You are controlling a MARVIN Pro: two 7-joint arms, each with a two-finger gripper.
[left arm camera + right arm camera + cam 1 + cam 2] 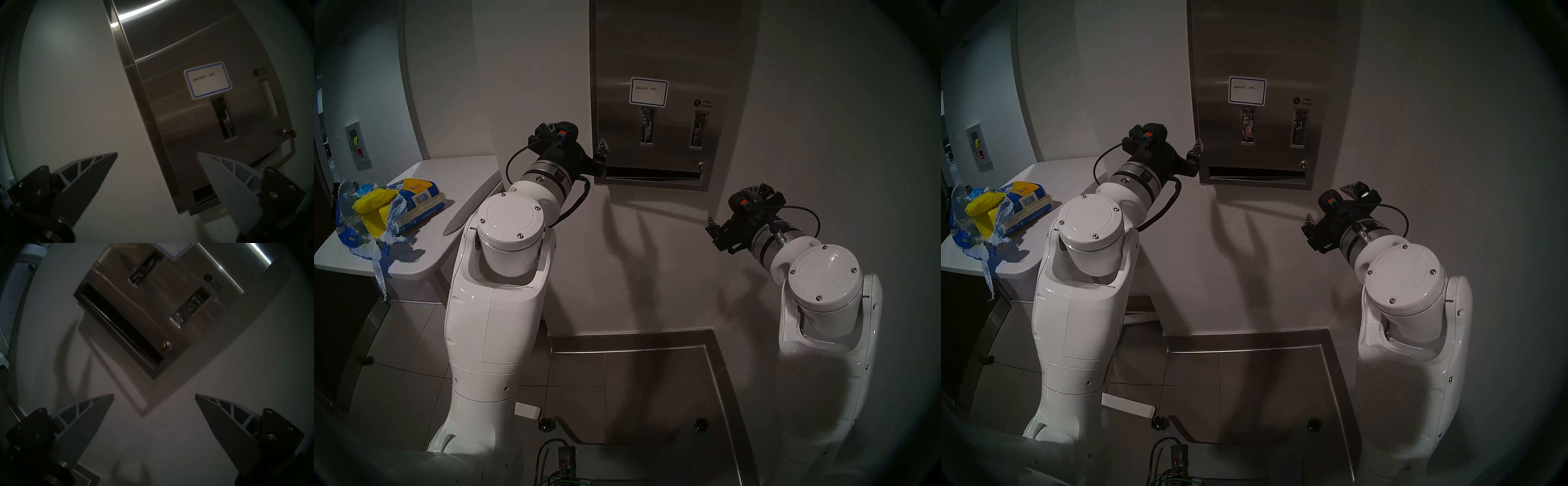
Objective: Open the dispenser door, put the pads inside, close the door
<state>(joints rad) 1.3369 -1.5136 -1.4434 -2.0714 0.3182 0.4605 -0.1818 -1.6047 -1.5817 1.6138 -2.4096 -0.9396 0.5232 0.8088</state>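
- Head stereo left view: tall brushed-steel dispenser door (656, 61), mounted flat on the white wall (806, 135), long axis vertical, face turned out toward the robot; it sits flush with its frame, shut.
- Blue-bordered white handwritten label (649, 92), upper middle of the door; long axis horizontal.
- Two narrow vertical lever slots, left slot (647, 126) directly beneath the label, right slot (699, 130) beneath small printed "FREE Tampon" lettering.
- Round metal key lock (700, 165), just below the right slot, beside the right end of the long dark horizontal slot (650, 173) that runs along the door's bottom edge.
- Left gripper (601, 151), black body with grey ribbed fingers, at the door's lower left edge; jaws spread wide, empty. Left wrist view: one finger in front of the wall, the other in front of the door face; contact cannot be told.
- Right gripper (711, 225), same build, below and to the right of the door, well apart from it; jaws spread wide, empty, pointing at the bare wall.
- White rounded counter (456, 176), far left.
- Torn blue-and-yellow plastic bag (412, 200) lying on the counter, with plain yellow wrapped packets (373, 203) spilling from its ripped end.
- Flower-printed pads: none discernible in any view.
- Grey tiled floor (415, 356) below.
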